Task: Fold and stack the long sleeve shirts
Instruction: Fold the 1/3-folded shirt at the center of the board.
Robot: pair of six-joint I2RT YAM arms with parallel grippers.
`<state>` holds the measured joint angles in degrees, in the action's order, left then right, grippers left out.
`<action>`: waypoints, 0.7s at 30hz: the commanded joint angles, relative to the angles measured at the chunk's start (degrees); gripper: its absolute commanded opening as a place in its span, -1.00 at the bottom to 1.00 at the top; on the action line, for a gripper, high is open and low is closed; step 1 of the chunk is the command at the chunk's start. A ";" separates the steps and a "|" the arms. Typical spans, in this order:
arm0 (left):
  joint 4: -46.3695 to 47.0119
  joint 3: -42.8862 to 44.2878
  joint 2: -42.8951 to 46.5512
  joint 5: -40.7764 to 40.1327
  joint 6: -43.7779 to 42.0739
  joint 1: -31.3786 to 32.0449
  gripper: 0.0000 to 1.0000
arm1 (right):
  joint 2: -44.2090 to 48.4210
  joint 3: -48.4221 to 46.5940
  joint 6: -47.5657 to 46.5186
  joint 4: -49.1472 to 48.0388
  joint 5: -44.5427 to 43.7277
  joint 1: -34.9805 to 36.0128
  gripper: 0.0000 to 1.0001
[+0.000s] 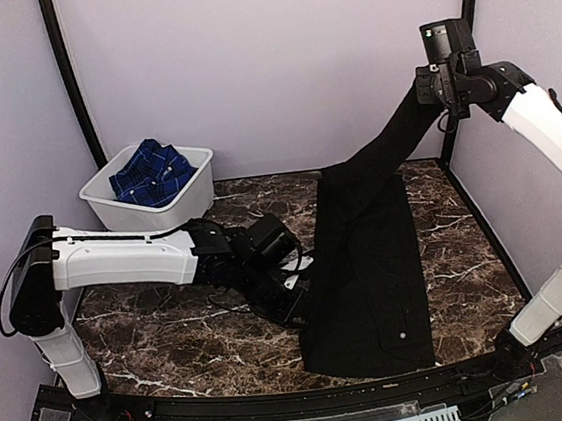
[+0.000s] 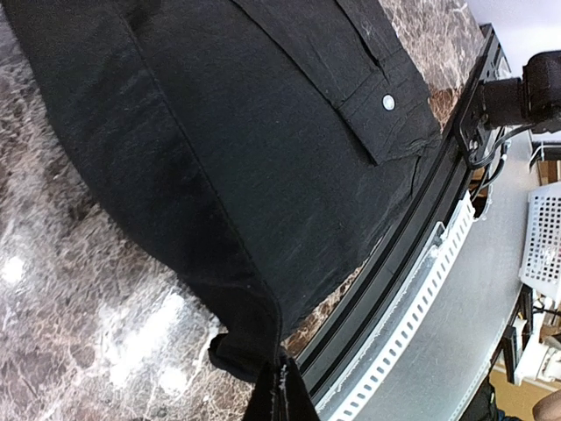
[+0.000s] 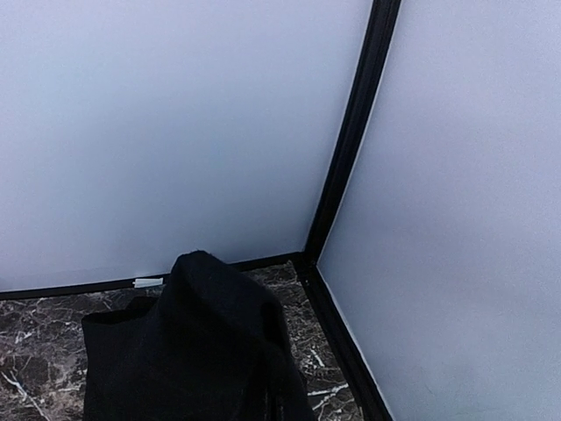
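A: While the right arm (image 1: pixel 544 128) stands high over the far right corner of the counter (image 1: pixel 154 339), what have its jaws got?

B: They're pinched together on a sleeve (image 1: pixel 394 138) of the black shirt (image 1: pixel 367 262). The sleeve rises taut from the counter up to them, and the wrist view shows dark cloth bunched right under the camera.

A: And the rest of that shirt?

B: Flat on the counter, right of the middle, running from the far edge down to the near edge. One small white button (image 1: pixel 403 336) shows close to the near edge.

A: The left arm (image 1: pixel 116 263)?

B: Low, reaching across from the left edge. Its jaws are closed on the shirt's left border, toward the near edge. A fold of black cloth curls up at their tips.

A: The other shirt?

B: The blue checked shirt (image 1: pixel 151 172) sits crumpled inside the white tub (image 1: pixel 151 216) at the far left corner, well apart from the black one.
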<state>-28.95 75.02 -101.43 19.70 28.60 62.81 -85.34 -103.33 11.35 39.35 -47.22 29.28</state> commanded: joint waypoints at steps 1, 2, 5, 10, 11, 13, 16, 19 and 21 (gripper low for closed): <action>-5.41 4.58 -2.74 1.37 -4.79 1.31 -1.00 | 2.74 1.80 0.10 2.06 -6.82 -0.93 -1.00; -5.77 5.07 -3.63 1.80 -5.05 1.65 -1.00 | 2.99 2.34 0.52 2.46 -6.83 -1.05 -1.00; -6.50 7.08 -5.40 2.47 -6.15 2.32 -1.00 | 3.60 3.68 1.72 3.34 -6.40 -1.14 -1.00; -7.38 9.80 -8.37 3.31 -7.30 3.46 -1.00 | 4.90 5.29 4.45 4.88 -4.37 -1.20 -1.00; -7.50 10.02 -9.01 3.36 -7.43 3.53 -1.00 | 5.23 5.59 4.73 4.96 -3.67 -1.16 -1.00; -7.64 10.66 -9.78 3.51 -7.68 3.61 -1.00 | 5.92 6.21 5.17 5.04 -2.30 -1.14 -1.00; -7.72 11.95 -10.77 4.29 -8.23 3.82 -1.00 | 7.01 6.91 5.60 5.06 -1.57 -1.15 -1.00; -7.96 13.25 -12.17 5.26 -8.96 4.17 -1.00 | 8.04 7.52 5.38 4.29 -1.06 -1.11 -1.00; -8.14 14.28 -13.11 5.84 -9.41 4.47 -1.00 | 8.47 7.38 5.30 4.22 -0.94 -1.13 -1.00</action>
<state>-34.85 86.52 -113.45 23.09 21.34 66.26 -79.00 -96.29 15.70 44.82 -48.60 28.38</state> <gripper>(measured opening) 0.004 0.007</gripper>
